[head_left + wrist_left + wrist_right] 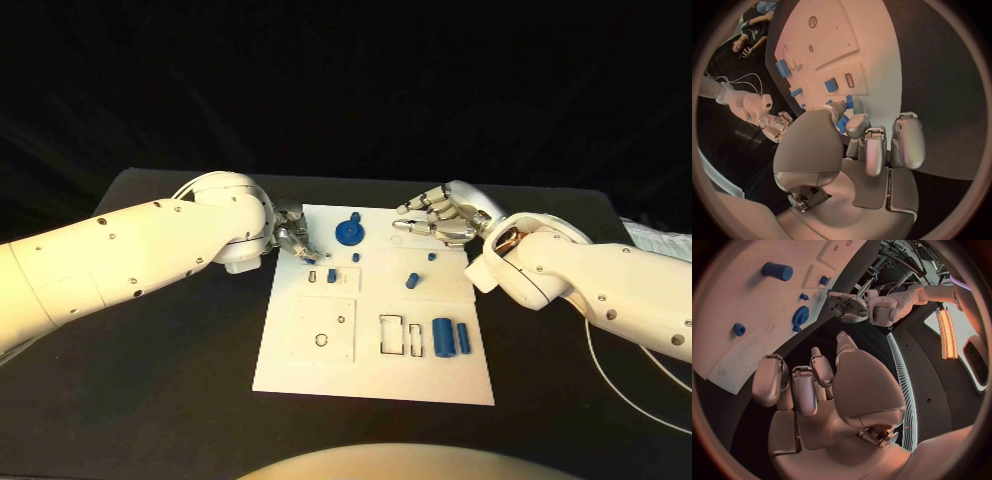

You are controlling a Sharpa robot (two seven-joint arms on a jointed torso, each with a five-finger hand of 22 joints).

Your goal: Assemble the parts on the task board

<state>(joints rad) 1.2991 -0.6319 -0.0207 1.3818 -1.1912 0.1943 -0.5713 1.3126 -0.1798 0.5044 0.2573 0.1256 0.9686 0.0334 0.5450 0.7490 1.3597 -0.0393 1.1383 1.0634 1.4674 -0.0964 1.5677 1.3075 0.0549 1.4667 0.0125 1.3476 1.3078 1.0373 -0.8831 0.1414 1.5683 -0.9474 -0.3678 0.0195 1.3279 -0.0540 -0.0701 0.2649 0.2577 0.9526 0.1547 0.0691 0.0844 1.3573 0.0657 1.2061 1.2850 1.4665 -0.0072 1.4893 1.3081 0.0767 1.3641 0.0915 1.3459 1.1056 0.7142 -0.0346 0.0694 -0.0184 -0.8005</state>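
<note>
from the head view, your flat white rectangular task board [372,345] lies mid black surface [173,350] in a dark room, small blue plastic parts [444,338] on it. left wrist: left hand [856,150] curls, whether holding i cannot tell. right wrist: right hand [817,390] curled, holding nothing.

We note the task board [372,345] as a white, smooth, matt plate, plastic by its look. The blue gear [349,232] and blue cylinder [444,339] look like matt plastic. The table [173,340] is black and dull, without shine. Both arms wear glossy white shells; the left hand [296,238] and right hand [437,215] look like satin silver metal with smooth finger pads.
</note>
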